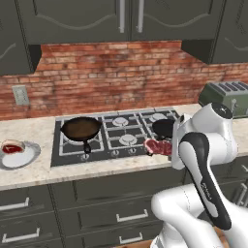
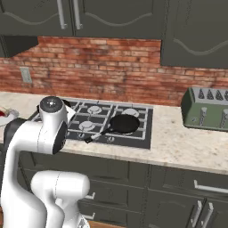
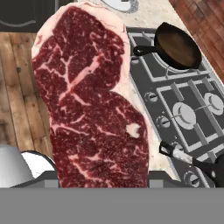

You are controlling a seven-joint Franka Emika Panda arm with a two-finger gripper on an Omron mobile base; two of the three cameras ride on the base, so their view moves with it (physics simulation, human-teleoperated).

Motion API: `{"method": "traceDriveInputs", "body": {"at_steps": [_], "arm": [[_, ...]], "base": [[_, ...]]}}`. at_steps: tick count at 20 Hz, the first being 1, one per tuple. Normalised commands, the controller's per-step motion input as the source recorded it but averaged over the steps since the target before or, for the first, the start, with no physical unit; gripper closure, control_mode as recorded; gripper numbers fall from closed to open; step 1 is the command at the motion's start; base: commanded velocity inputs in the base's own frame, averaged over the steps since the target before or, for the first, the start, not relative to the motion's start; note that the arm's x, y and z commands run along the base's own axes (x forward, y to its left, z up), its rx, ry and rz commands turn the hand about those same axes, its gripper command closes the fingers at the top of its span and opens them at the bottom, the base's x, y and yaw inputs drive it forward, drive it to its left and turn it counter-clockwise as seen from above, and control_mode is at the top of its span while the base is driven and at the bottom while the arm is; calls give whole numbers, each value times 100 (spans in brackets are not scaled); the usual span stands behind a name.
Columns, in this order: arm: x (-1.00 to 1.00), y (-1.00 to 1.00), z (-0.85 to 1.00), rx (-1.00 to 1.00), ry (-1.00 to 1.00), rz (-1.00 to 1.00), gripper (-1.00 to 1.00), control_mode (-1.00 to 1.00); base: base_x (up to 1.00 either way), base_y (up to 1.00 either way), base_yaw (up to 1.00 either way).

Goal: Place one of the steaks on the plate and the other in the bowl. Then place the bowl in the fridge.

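One steak (image 3: 94,109), red with pale marbling and a fat rim, hangs in my gripper (image 3: 103,180), which is shut on its lower end; the fingertips are mostly hidden behind the meat. In the left base view this steak (image 1: 159,146) is above the stove's front right edge, beside my forearm. The other steak (image 1: 12,147) lies on the pale plate (image 1: 24,159) at the counter's left end. The plate's rim (image 3: 120,4) peeks in at the top of the hand view. The bowl and the fridge are out of view.
A gas cooktop (image 1: 127,130) carries a brown-lined frying pan (image 1: 81,128) at its left and a black frying pan (image 1: 163,127) at its right. A green toaster (image 1: 225,94) stands on the counter's right. Dark cabinets hang above and drawers sit below.
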Motion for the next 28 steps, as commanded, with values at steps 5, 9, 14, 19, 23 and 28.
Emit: {"method": "traceDriveInputs", "body": {"at_steps": [5,9,14,19,23,28], "arm": [[0,0,0,0,0,0,100,100],[0,0,0,0,0,0,100,100],[0,0,0,0,0,0,100,100],[0,0,0,0,0,0,100,100],[0,0,0,0,0,0,100,100],[0,0,0,0,0,0,100,100]], "base": [[-67,24,0],[0,99,1],[9,100,0],[2,100,0],[12,100,0],[29,100,0]]}}
